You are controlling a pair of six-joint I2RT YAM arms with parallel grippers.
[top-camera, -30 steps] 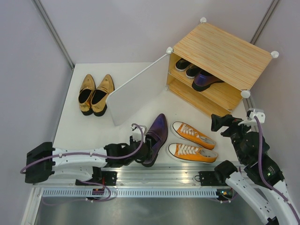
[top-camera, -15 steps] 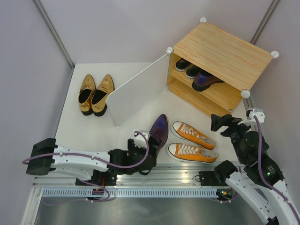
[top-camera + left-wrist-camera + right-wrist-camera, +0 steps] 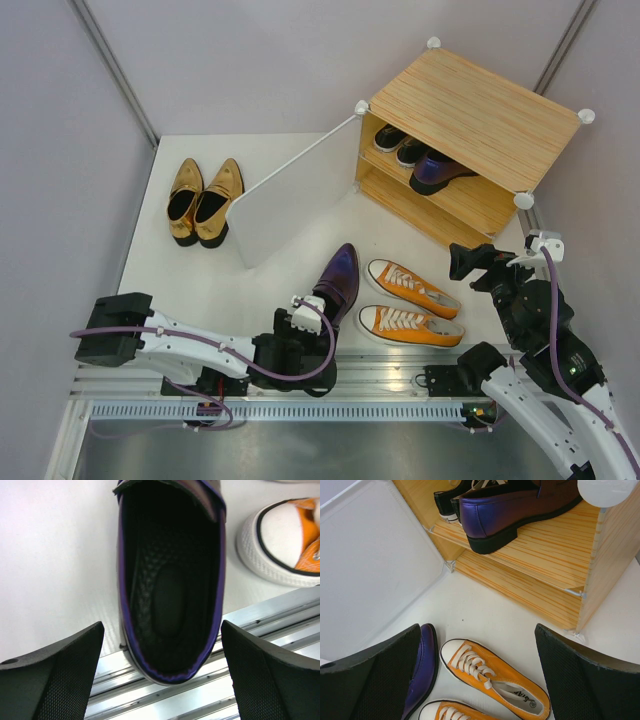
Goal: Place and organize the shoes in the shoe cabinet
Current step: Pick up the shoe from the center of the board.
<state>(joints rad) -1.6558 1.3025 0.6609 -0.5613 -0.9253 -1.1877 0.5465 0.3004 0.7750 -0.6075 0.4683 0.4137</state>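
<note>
One glossy purple loafer [image 3: 339, 273] lies on the table near the front, its heel end over the metal rail [image 3: 165, 690]. In the left wrist view its dark opening [image 3: 170, 580] lies between the two spread fingers without touching them. My left gripper [image 3: 308, 318] is open just behind the heel. The other loafer [image 3: 437, 170] and the black sneakers [image 3: 394, 140] stand on the shelf of the shoe cabinet [image 3: 475, 105]. The orange sneakers [image 3: 412, 305] lie right of the loose loafer. My right gripper [image 3: 468, 262] is open and empty above them, facing the cabinet [image 3: 520, 575].
The gold pumps [image 3: 205, 200] stand at the left of the table. The cabinet's white panel door [image 3: 290, 195] stands swung open toward the left. Grey walls close in the table at the back and on both sides.
My left wrist has swung right and toward the near edge, and now sits in line behind the loafer's heel. The right arm has not moved.
</note>
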